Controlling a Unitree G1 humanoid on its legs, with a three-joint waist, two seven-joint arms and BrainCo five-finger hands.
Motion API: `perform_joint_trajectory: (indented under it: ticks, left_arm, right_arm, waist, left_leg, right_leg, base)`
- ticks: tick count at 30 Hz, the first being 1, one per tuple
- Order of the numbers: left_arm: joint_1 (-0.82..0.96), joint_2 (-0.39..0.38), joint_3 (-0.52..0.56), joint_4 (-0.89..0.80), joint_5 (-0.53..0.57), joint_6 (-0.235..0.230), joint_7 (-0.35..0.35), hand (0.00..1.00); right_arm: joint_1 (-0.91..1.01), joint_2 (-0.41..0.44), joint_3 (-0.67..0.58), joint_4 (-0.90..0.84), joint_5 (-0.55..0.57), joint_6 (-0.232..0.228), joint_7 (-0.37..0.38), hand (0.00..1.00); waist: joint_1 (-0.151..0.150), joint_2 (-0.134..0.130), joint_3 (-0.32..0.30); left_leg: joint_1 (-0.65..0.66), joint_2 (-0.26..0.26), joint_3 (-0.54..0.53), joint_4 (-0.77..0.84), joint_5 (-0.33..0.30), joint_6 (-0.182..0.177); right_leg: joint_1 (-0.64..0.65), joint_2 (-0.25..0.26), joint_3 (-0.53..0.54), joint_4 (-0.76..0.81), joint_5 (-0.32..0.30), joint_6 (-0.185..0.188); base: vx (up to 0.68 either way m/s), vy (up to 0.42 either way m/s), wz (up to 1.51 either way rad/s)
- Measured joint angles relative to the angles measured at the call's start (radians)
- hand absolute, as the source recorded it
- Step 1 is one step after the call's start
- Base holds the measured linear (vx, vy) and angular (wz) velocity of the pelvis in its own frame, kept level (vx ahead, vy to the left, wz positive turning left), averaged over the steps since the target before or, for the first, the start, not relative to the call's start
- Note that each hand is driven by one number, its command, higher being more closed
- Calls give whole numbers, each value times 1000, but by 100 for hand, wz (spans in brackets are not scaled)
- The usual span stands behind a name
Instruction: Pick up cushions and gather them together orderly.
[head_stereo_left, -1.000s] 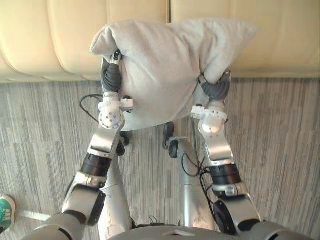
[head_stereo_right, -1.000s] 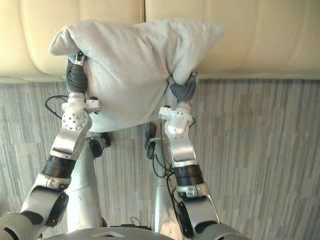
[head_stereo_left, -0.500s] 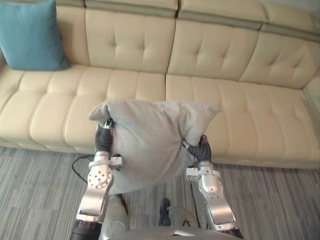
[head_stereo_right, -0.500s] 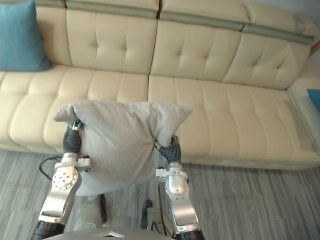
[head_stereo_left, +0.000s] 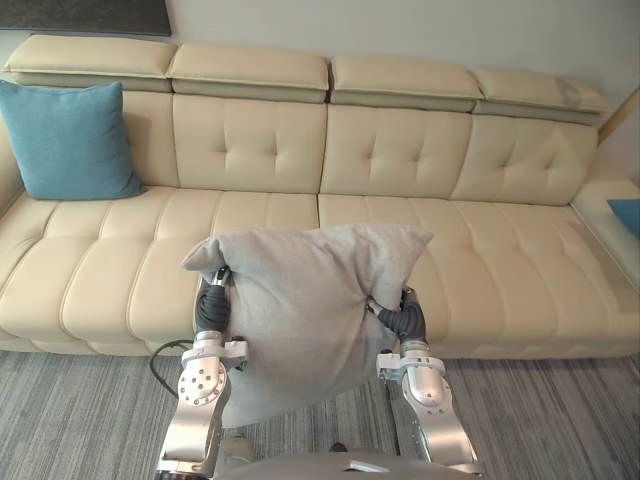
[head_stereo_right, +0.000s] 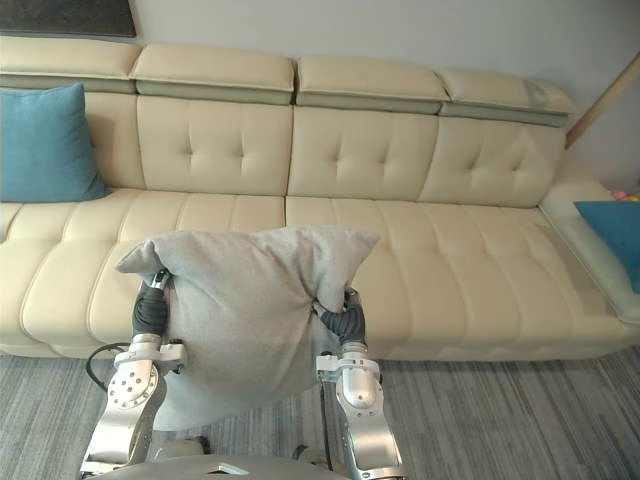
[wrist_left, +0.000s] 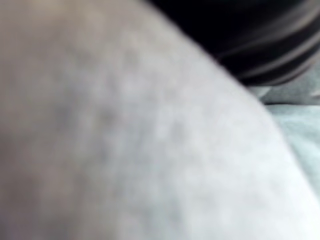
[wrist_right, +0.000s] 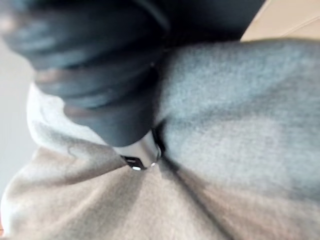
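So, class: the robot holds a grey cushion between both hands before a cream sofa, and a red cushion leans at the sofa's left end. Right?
Wrong colour: the teal cushion at the left end of the sofa is not red, as the left eye view shows. The grey cushion is indeed held between the left hand and the right hand before the cream sofa.

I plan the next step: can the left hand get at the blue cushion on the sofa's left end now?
Probably not. The left hand and right hand carry the grey cushion between them, and the blue cushion leans far off against the sofa back.
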Motion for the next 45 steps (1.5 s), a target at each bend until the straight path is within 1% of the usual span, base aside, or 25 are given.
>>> perform_joint_trajectory:
  ticks: [1,2,4,6,9,11,14,18,20,25,26,27,28,29,30,31,34,35,36,37,39,40,41,43,45]
  left_arm:
    - [0,1,0,0,0,0,0,100]
    - [-1,1,0,0,0,-1,0,100]
    - [-2,2,-2,0,0,-2,0,100]
    - [-5,1,-9,-1,-1,-2,0,100]
    - [-5,2,-11,-1,-21,-2,1,100]
    - [-6,4,-12,-1,-23,-2,1,100]
    - [-8,4,-26,-6,-22,-6,-1,100]
    - [-8,6,-36,-5,-22,-6,-5,100]
    - [-8,11,-36,10,-22,-10,-7,100]
    - [-7,26,-26,85,-20,-12,-20,100]
    - [-7,32,-20,89,-20,-12,-21,100]
    - [-11,37,-10,89,-21,-12,-20,100]
    - [-14,39,-6,89,-22,-12,-18,100]
    - [-23,42,-2,95,-23,-12,-15,100]
    - [-34,42,2,101,-24,-12,-10,100]
    - [-53,50,6,111,-33,-12,-3,100]
    - [-81,75,5,135,-38,-12,1,100]
    - [-89,77,2,145,-38,-12,2,100]
    - [-90,77,-9,147,-39,-12,2,100]
    - [-90,77,-16,147,-39,-12,2,100]
    - [-84,55,-37,147,-39,-13,1,100]
    - [-84,49,-45,147,-39,-13,1,100]
    - [-85,47,-50,147,-40,-13,1,100]
    - [-87,18,-68,147,-40,-13,-1,100]
    - [-97,14,-95,147,-40,-13,-5,100]
  right_arm:
    - [0,0,0,0,0,0,0,100]
    - [-2,0,0,0,1,0,0,100]
    - [-1,0,1,-1,1,0,-1,100]
    - [0,-5,-1,-3,3,0,-6,100]
    - [0,-4,-1,-7,3,1,-8,100]
    - [-1,-2,-3,-20,2,1,-9,100]
    - [-1,2,-26,-55,1,2,-8,100]
    - [-1,3,-36,-56,1,2,-7,100]
    - [-2,2,-36,-42,1,1,-4,100]
    - [-33,-4,-36,83,1,1,14,100]
    - [-49,-4,-32,113,1,1,19,100]
    - [-73,-5,-24,137,1,1,22,100]
    - [-86,-5,-21,145,1,1,22,100]
    - [-108,-9,-21,160,1,1,22,100]
    - [-119,-9,-21,160,1,1,21,100]
    - [-136,-11,-21,160,1,1,21,100]
    - [-152,-20,-21,160,2,1,20,100]
    - [-152,-24,-21,160,2,1,20,100]
    - [-152,-31,-22,159,2,1,21,100]
    - [-152,-40,-24,159,3,1,21,100]
    - [-147,-84,-26,156,7,1,23,100]
    - [-141,-93,-28,155,13,1,24,100]
    - [-138,-94,-30,154,15,1,24,100]
    - [-111,-106,-46,122,21,2,20,100]
    - [-84,-125,-69,67,22,2,16,100]
  waist:
    - [1,-1,0]
    - [5,-5,-1]
    - [2,1,0]
    - [1,25,17]
    - [25,32,22]
    - [31,30,20]
    - [25,27,15]
    - [20,19,-1]
    - [15,14,-3]
    - [-2,-4,6]
    - [-8,-8,11]
    - [-13,-8,18]
    - [-14,-2,28]
    - [-15,14,43]
    - [-11,17,50]
    - [-13,20,58]
    - [-37,9,68]
    - [-44,1,72]
    - [-55,-2,71]
    - [-58,2,73]
    - [-64,73,70]
    - [-63,89,64]
    - [-64,92,62]
    - [-78,93,62]
    - [-79,93,61]
  left_leg:
    - [-2,-10,1,-2,0,0]
    - [-20,-23,-4,-3,2,0]
    - [-55,-27,-40,13,7,0]
    - [-111,-16,-95,75,3,1]
    - [-138,-13,-118,107,9,10]
    - [-138,-18,-111,95,-1,10]
    - [-136,-14,-86,92,-6,16]
    - [-111,-9,-19,84,-9,26]
    - [-89,-18,10,71,-17,33]
    - [-39,-52,40,60,-49,49]
    - [-34,-52,38,59,-54,58]
    - [-35,-48,35,55,-56,62]
    - [-34,-45,33,56,-59,67]
    - [-35,-32,31,58,-64,66]
    - [-36,-23,28,57,-66,64]
    - [-39,-15,21,56,-69,59]
    - [-26,-36,-8,55,-82,36]
    - [-15,-49,-20,53,-89,23]
    - [-5,-56,-50,64,-105,-4]
    - [1,-54,-65,64,-110,-13]
    - [-5,2,-122,56,-126,-62]
    - [-4,24,-136,52,-122,-64]
    - [-3,30,-141,54,-118,-64]
    - [-5,78,-141,105,-93,-55]
    - [-17,97,-111,151,-65,-25]
  right_leg:
    - [0,-9,-3,-3,-11,-4]
    - [-2,-23,-10,-10,-32,6]
    - [-12,-26,-43,-9,-33,6]
    - [-13,-23,-95,14,-49,11]
    - [-25,-29,-126,63,-73,16]
    - [-25,-35,-123,66,-84,13]
    - [-32,-37,-107,55,-82,16]
    - [-51,-38,-45,38,-53,38]
    - [-58,-46,-15,39,-51,37]
    - [-120,-84,25,199,-64,24]
    - [-129,-90,23,222,-56,11]
    - [-165,-92,23,270,-40,-25]
    - [-183,-90,22,289,-51,-44]
    - [-199,-74,20,263,-89,-45]
    - [-218,-58,19,226,-93,-36]
    - [-244,-40,21,158,-77,-23]
    - [-267,-45,32,1,20,5]
    - [-267,-54,46,-14,39,9]
    - [-271,-57,58,28,84,6]
    - [-273,-56,52,56,84,5]
    - [-295,-17,-13,160,-16,-17]
    - [-296,-5,-42,176,-41,-26]
    - [-294,-3,-57,187,-48,-35]
    - [-272,14,-119,244,-117,-74]
    - [-249,13,-142,254,-130,-87]
  base:
    - [-139,61,8]
    - [-110,35,23]
    - [-86,6,50]
    - [-49,3,71]
    - [-5,-5,36]
    - [0,-3,-2]
    - [23,14,-18]
    - [84,38,-46]
    - [69,47,-46]
    - [25,58,-16]
    - [-6,51,-5]
    - [-10,36,-4]
    - [-19,15,-7]
    - [-15,-11,-4]
    - [0,0,0]
    - [45,-64,11]
    - [117,-105,33]
    - [264,-249,68]
    - [254,-242,63]
    - [329,-308,68]
    - [386,-305,50]
    - [344,-243,31]
    - [361,-230,36]
    - [465,-281,37]
    - [350,-167,27]
